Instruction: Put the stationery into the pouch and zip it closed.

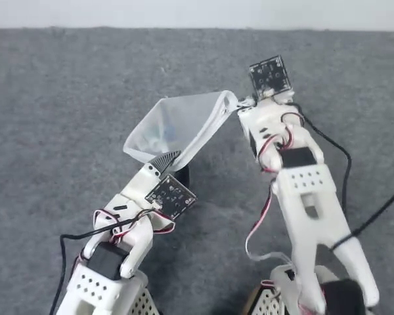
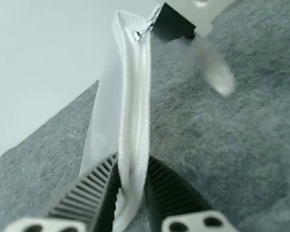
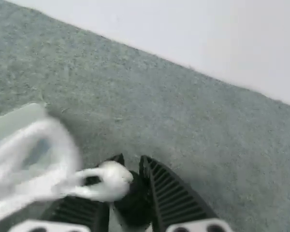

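The pouch (image 1: 177, 128) is hanging stretched above the grey surface (image 1: 65, 98), the left gripper (image 2: 130, 193) clamping its jaws on one zipper end and the right gripper (image 3: 121, 181) pinching the other, so any uneven pull is likely risking the fabric slipping free.

pouch (image 1: 174, 128) contents: indistinct | pouch corner (image 3: 111, 180): blurred

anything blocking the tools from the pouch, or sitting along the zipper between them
Nothing visible does. The left tool pinches one end of the pouch at its zipper, the right tool holds the other end, and the stretch of zipper between them is bare.
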Controlling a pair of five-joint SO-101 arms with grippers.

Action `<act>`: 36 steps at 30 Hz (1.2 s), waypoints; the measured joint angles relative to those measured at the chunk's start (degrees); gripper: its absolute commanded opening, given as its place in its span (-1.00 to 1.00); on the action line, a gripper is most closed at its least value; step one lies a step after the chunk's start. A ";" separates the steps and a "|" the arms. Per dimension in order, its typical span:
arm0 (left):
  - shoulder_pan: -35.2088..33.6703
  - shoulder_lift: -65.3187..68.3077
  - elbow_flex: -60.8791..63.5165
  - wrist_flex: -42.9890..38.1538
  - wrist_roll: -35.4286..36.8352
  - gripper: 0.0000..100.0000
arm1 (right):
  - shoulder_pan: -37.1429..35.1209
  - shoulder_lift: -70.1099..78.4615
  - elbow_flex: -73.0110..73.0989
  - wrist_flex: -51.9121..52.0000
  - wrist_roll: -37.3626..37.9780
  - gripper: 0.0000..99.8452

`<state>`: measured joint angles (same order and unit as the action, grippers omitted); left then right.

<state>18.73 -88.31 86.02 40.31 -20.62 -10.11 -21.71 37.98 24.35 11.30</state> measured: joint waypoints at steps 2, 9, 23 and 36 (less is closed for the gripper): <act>0.09 0.00 0.09 0.00 0.00 -0.98 | 0.62 2.73 -1.32 0.00 0.00 -0.99; 0.09 0.00 0.09 0.00 0.00 -0.98 | 1.49 4.40 -2.29 0.00 -1.76 -0.99; 0.09 0.00 0.09 0.53 0.00 -0.86 | 0.70 -1.05 -2.37 11.43 -2.29 -0.51; -2.90 0.00 0.00 0.62 11.78 -0.50 | 0.18 -5.45 -2.37 19.69 -2.73 -0.51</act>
<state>15.82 -88.31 86.02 40.92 -8.84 -9.93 -27.16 35.60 44.04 8.57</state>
